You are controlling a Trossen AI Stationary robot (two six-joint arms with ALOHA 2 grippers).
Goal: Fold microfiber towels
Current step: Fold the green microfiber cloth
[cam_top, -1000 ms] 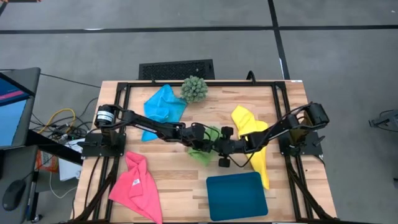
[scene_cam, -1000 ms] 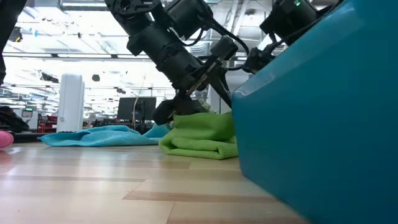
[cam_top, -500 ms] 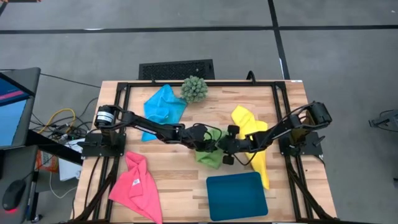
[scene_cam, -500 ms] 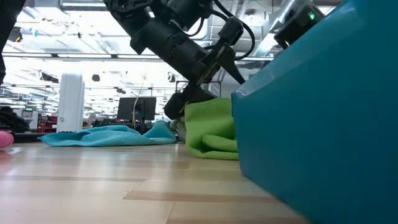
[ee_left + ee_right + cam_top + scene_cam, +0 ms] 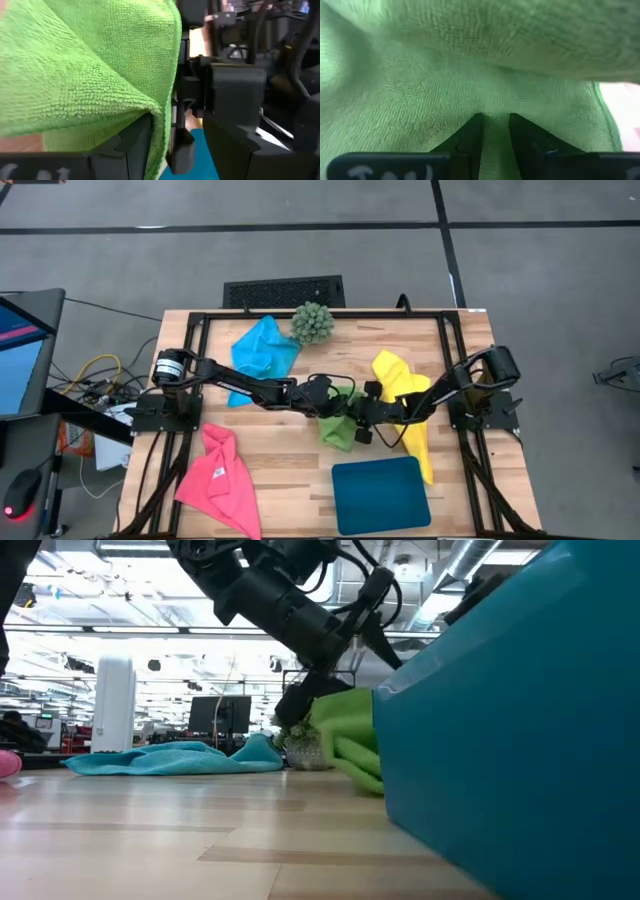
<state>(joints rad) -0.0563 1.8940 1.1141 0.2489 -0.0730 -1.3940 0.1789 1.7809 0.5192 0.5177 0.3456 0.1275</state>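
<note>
Over on the left of the wooden table, the pink towel lies crumpled near the front corner, untouched, and the blue towel sprawls toward the back, beside the spiky green ball plant. Both look like they're waiting their turn.

Now to the middle, where the action is! The left gripper reaches in across the table and is at the green towel; its wrist view shows the cloth draped over one of its dark fingers, and the jaws are part open. Right next to it, the right gripper comes in from the other side, and its own camera is filled with green, its two fingertips close together with cloth bunched between them, so it's gripping. Two grippers on one towel, I'd say to keep an edge taut while a fold is carried over; in the low view the green cloth hangs lifted at the top, its lower part hidden behind the tray wall.

Further right, the yellow towel trails under the right arm, unfolded. Down at the front sits the dark teal tray, holding nothing that shows from above, probably where finished towels go.
</note>
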